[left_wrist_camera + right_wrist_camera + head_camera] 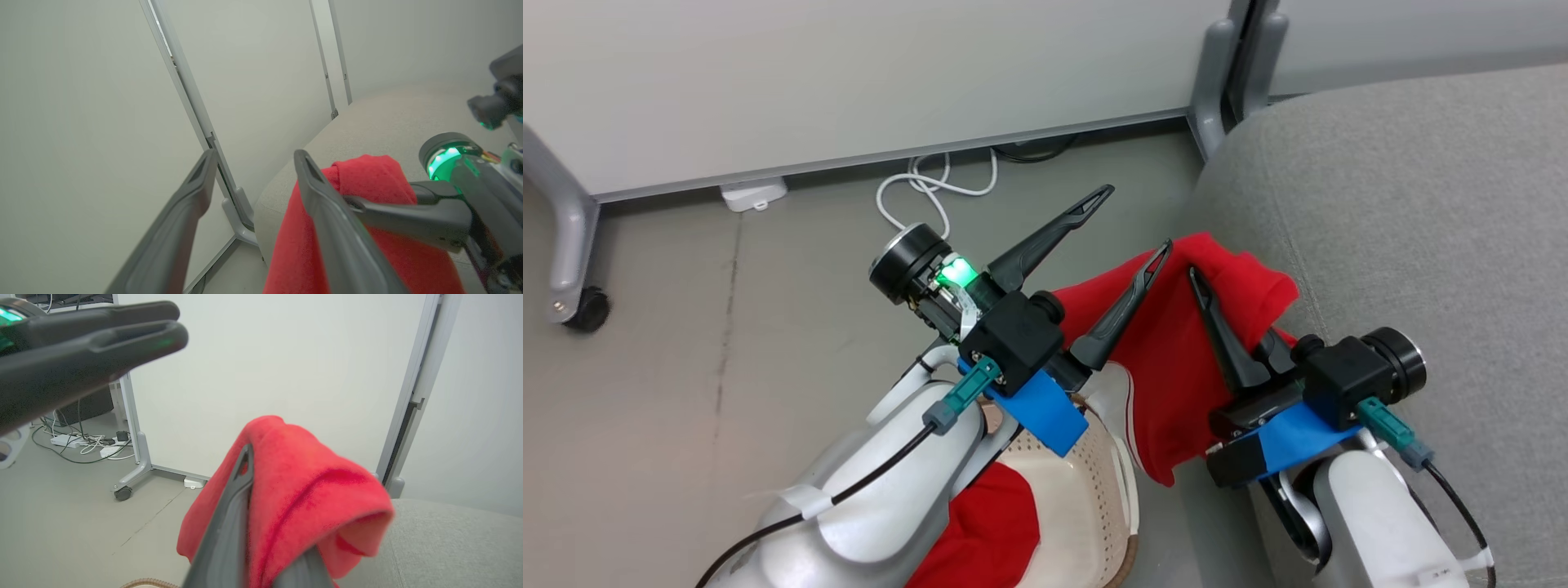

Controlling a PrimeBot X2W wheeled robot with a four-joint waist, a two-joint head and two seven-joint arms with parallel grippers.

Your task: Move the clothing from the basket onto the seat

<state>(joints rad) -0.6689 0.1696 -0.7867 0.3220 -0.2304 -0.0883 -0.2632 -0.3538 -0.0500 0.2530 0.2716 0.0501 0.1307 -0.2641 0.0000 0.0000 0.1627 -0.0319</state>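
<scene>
A red garment of the clothing [1176, 359] hangs from my right gripper [1197, 279], which is shut on its upper fold, at the rounded left edge of the grey seat [1405, 204]. My left gripper [1135, 219] stands open just left of it, one finger against the cloth and nothing between the fingers. A second red garment [984, 531] lies in the cream perforated basket [1086, 482] below my left arm. In the left wrist view my open left gripper [255, 157] frames the wall panel, with the red cloth [367, 175] to its right. In the right wrist view the cloth [310, 482] drapes over my right gripper [250, 457].
A grey floor [727, 327] lies left of the seat, with a white cable [931, 188] and power block [753, 194] by the wall panel. A wheeled panel foot [580, 306] stands at far left, and another panel leg [1217, 73] sits behind the seat corner.
</scene>
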